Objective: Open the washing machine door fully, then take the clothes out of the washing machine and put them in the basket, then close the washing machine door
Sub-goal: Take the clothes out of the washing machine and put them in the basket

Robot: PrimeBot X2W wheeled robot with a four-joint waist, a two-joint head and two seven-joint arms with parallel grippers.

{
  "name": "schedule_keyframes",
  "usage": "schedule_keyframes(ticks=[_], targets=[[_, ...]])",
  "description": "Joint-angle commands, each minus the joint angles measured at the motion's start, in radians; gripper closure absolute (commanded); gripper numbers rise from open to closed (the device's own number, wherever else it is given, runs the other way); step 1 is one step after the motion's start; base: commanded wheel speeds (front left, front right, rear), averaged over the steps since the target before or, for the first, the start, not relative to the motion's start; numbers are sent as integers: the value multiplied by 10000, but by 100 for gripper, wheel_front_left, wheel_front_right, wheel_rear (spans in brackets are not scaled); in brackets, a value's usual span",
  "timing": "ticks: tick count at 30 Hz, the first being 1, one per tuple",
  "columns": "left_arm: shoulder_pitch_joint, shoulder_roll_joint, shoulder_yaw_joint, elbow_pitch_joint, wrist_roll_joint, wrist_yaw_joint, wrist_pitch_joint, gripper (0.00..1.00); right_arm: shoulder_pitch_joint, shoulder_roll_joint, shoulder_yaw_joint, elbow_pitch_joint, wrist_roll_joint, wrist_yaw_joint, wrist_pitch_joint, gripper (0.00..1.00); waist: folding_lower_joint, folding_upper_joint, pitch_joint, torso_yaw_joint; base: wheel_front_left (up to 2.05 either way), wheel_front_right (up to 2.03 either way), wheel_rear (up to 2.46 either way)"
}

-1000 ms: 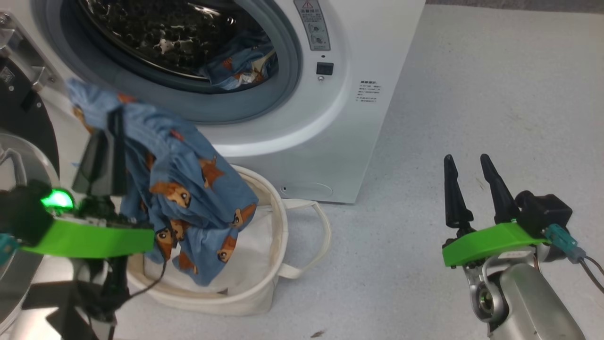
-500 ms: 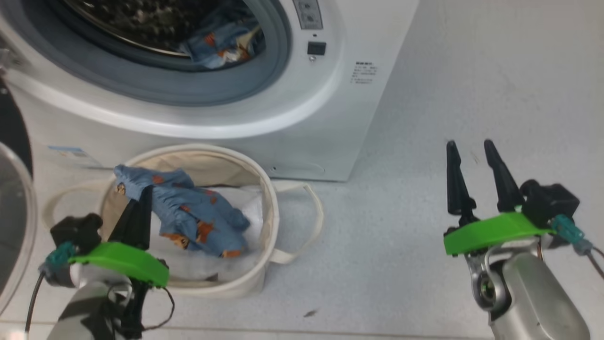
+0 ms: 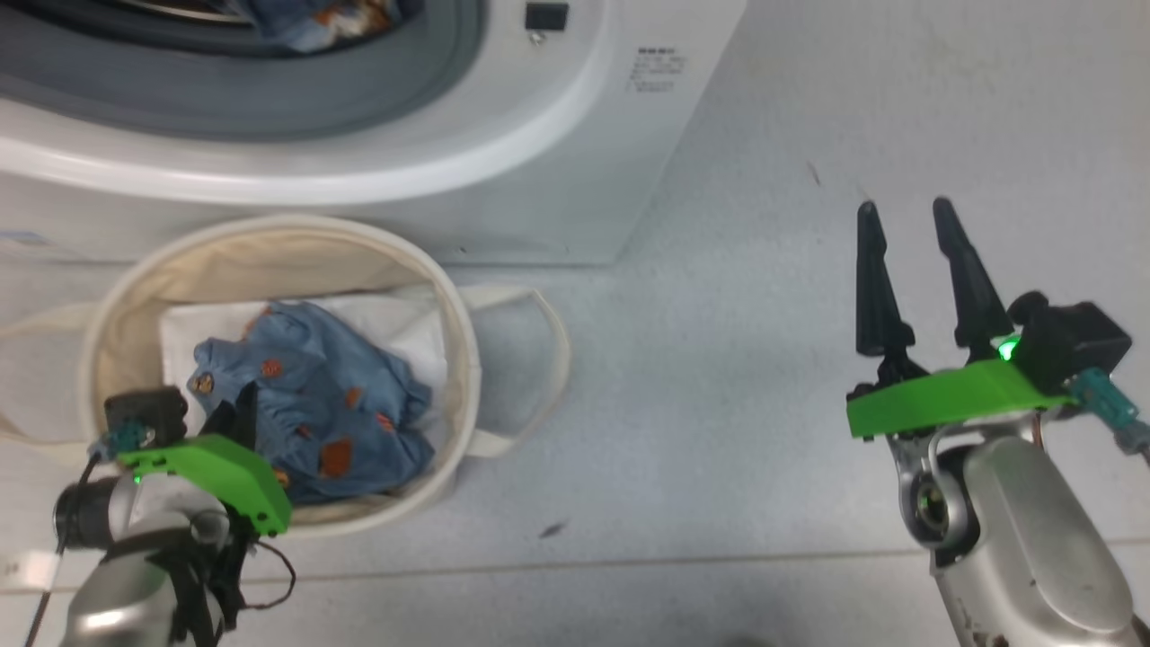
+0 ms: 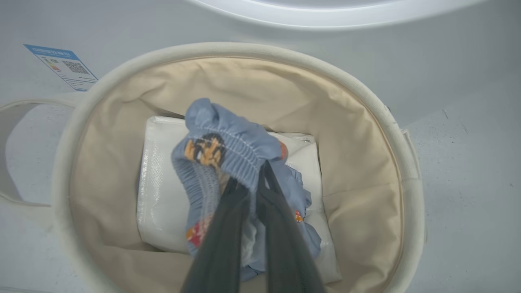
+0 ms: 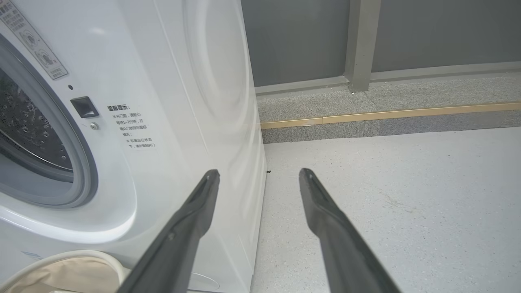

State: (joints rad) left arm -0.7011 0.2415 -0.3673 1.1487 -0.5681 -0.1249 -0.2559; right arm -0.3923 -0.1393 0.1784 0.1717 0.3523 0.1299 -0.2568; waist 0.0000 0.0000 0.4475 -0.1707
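Left tool (image 4: 250,179) is clamped shut on the elastic waistband of the blue garment (image 3: 314,413), and it has come down. 1 second ago the cloth dangled from it in the air before the machine; now the bundle lies inside the basket (image 3: 260,222), slumped on the white folded sheet (image 3: 409,323). The head camera has tipped down too, so part of that shift is the view's. I judge this piece as good as delivered, with only the letting go left. It looks thin and limp, light blue with orange-brown figures, puckered at the pinch. Right tool (image 3: 904,211) hangs spread wide and empty over the floor (image 3: 719,404). Farther off, in the mouth of the washing machine (image 3: 539,207), more blue printed cloth (image 3: 305,18) waits, so at least 1 more trip is probably needed.
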Motion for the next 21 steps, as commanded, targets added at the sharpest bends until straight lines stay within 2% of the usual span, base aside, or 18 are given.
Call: schedule_keyframes(ticks=[1,6,7,8,9,10,13,17,21], targets=[[-278,392,145,45,-44,-57,-59,100,-232,-5,98,-385,-107,8,-49,0,0,0,410,-222,0,0,0],[-675,542,-78,866,-206,-57,-59,100,-333,71,7,-576,-179,8,-49,0,0,0,796,-321,0,0,0],[-728,570,-99,919,-210,-57,-59,94,-336,77,-21,-591,-192,8,-49,0,0,0,830,-319,0,0,0],[-774,590,-94,952,-225,-57,-59,81,-339,80,-46,-606,-205,8,-49,0,0,0,858,-314,0,0,0],[-805,592,-93,961,-238,-57,-59,27,-340,90,-74,-624,-211,8,-49,0,0,0,875,-302,0,0,0],[-834,613,-106,911,-214,-57,-59,1,-338,96,-94,-633,-223,8,-49,0,0,0,882,-285,0,0,0],[-840,696,43,705,-146,-42,-59,0,-354,96,-81,-603,-265,8,-49,0,0,0,838,-221,0,0,0],[-738,835,249,360,176,196,-59,0,-383,101,13,-489,-298,8,-49,0,0,0,569,-99,0,0,0],[-669,1049,551,-432,616,271,-59,0,-365,56,42,-341,-326,8,-49,0,0,0,183,78,0,0,0]])
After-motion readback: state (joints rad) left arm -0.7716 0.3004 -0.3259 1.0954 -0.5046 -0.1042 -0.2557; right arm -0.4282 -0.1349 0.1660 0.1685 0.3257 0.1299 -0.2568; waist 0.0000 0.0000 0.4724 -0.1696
